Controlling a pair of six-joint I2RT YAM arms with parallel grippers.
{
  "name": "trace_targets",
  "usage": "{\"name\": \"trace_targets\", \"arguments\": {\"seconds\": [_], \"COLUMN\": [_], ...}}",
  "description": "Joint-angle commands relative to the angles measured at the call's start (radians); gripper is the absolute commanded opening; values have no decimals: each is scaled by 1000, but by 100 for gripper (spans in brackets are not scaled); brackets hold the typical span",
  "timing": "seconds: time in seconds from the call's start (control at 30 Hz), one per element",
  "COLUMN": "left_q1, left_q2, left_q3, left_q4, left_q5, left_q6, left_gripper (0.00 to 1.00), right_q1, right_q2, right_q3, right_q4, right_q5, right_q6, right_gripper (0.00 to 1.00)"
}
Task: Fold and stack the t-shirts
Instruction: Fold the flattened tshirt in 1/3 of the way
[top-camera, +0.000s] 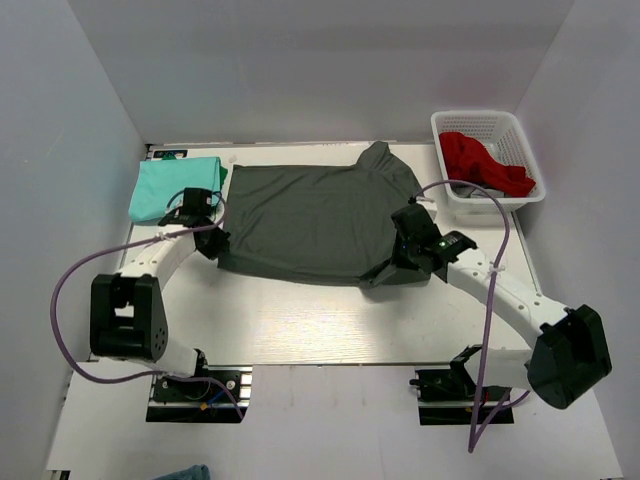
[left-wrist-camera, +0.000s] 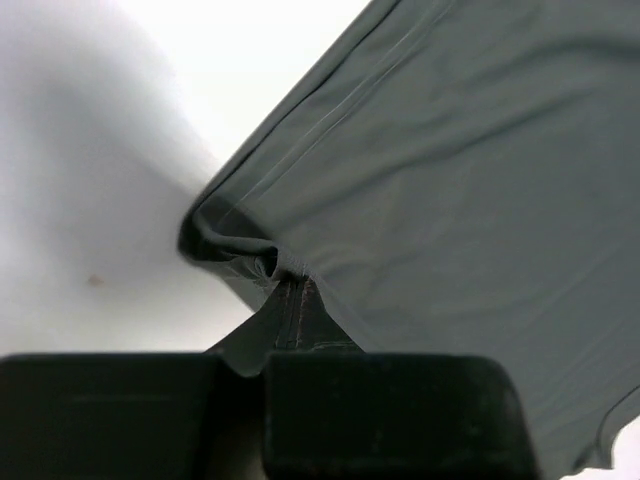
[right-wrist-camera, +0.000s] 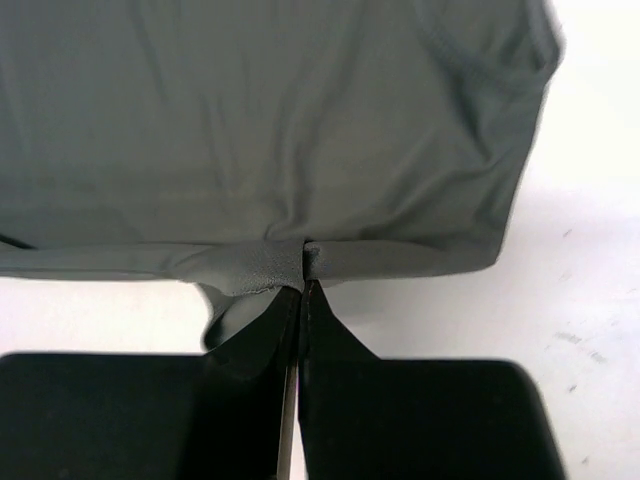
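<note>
- The dark grey t-shirt (top-camera: 315, 225) lies spread across the middle of the desk (top-camera: 330, 320) in the top view. Its body is mostly flat and one sleeve points toward the upper centre of the frame.
- The shirt's lower left corner is bunched into a small fold, and its lower right corner is drawn up into a dark peak.
- The mint t-shirt (top-camera: 165, 188) sits folded at the upper left of the desk, just beside the grey shirt's left edge.
- The left fingers (top-camera: 213, 245) are clenched on the grey shirt's lower left corner. In the left wrist view the cloth puckers where the tips (left-wrist-camera: 295, 315) pinch it.
- The right fingers (top-camera: 390, 270) are pressed together on the shirt's lower right edge. The right wrist view shows the hem gathered at the tips (right-wrist-camera: 296, 305).
- A white basket (top-camera: 447, 150) stands at the upper right of the desk and holds a red cloth (top-camera: 485, 165).
</note>
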Motion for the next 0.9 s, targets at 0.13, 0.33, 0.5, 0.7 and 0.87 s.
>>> {"name": "trace_targets", "arguments": {"seconds": [0.13, 0.33, 0.5, 0.7, 0.87], "left_q1": [6, 6, 6, 6, 6], "left_q2": [132, 258, 342, 445, 566], "left_q3": [194, 352, 446, 549, 664], "left_q4": [-23, -83, -83, -83, -92], "left_q5": [-32, -60, -120, -149, -145], "left_q6": [15, 25, 25, 25, 77], "left_gripper": [0, 0, 0, 0, 43], "right_q1": [-79, -154, -192, -240, -278], "right_q2": [113, 224, 357, 504, 684], "right_q3": [146, 220, 320, 419, 594], "right_q4": [92, 149, 178, 236, 244], "right_q5": [69, 11, -75, -138, -207], "right_q6": [-84, -119, -174, -324, -602], "right_gripper": [0, 0, 0, 0, 0]}}
